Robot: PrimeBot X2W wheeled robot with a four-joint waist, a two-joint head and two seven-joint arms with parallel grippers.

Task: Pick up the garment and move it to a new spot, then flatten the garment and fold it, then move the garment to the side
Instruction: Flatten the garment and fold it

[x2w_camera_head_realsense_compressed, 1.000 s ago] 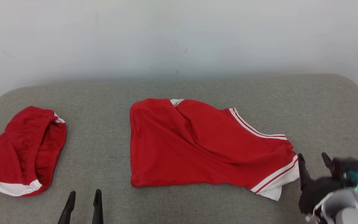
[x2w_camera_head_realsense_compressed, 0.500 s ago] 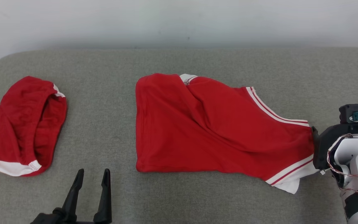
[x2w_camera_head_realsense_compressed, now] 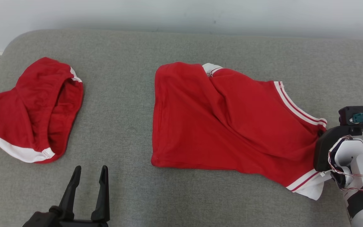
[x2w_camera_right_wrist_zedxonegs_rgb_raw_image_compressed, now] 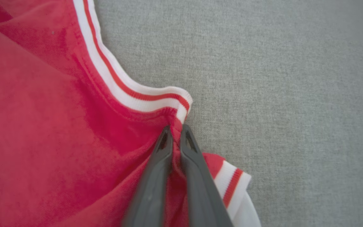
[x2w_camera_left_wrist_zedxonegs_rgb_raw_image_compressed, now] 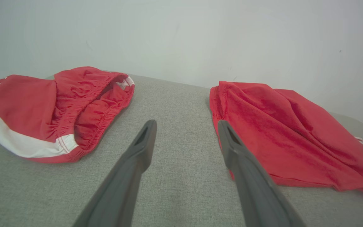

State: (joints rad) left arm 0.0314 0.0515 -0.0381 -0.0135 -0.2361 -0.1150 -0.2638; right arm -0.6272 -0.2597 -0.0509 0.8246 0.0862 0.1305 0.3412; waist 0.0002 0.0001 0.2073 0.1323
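The left gripper (x2w_camera_head_realsense_compressed: 90, 168), at 7 o'clock, hangs jaws apart. The red garment (x2w_camera_head_realsense_compressed: 216, 126) lies central on the grey pad (x2w_camera_head_realsense_compressed: 121, 94); at 4 o'clock the right gripper (x2w_camera_right_wrist_zedxonegs_rgb_raw_image_compressed: 175, 129) is clamped on its striped edge. Pick-up seems begun; next, lift it clear.

Red garment (x2w_camera_head_realsense_compressed: 219, 126) with white-striped trim; grey couch (x2w_camera_head_realsense_compressed: 131, 132).

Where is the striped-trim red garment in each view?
Head view: garment spans centre to right.
Left wrist view: right side, beside the open left gripper.
Right wrist view: left half, right gripper shut on its striped edge.
Shared landmark: grey cushion beneath it.
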